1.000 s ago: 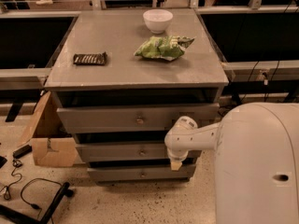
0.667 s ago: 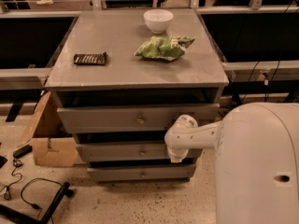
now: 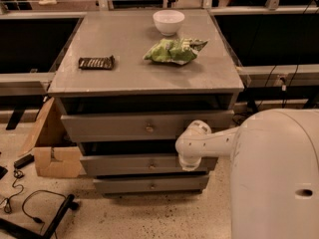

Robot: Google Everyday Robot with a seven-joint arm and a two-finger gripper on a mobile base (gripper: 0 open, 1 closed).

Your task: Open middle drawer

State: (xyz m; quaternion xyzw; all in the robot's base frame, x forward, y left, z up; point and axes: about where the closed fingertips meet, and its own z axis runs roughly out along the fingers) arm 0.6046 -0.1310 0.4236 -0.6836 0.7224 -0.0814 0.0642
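The middle drawer [image 3: 119, 164] is seen as the second of three grey fronts in the cabinet [image 3: 149, 73], below the taller upper drawer [image 3: 109, 128] and above the slimmer lower drawer [image 3: 124, 185]; its long axis is laid across the view from side to side, and it is judged to slide out toward the camera. Its small brass knob [image 3: 152, 165] is set at the centre of the front. The gripper [image 3: 190, 162] is found at the end of the white arm [image 3: 209, 142], which is reached in from the robot's body [image 3: 279, 178] on the right; it is held against or just before the right part of the middle drawer's front, so the knob lies just beside it to the left as viewed, at about the same height. Whether the gripper is released or clenched cannot be told, and contact with the knob cannot be confirmed. No sideways shift toward the centre is judged to be needed before any pull. Bare floor is left open in front of the cabinet; a cardboard box [image 3: 50, 148] stands at the left side and cables [image 3: 35, 208] lie nearer the camera, both well apart from the pull path; the upper drawer's lower edge is close above.
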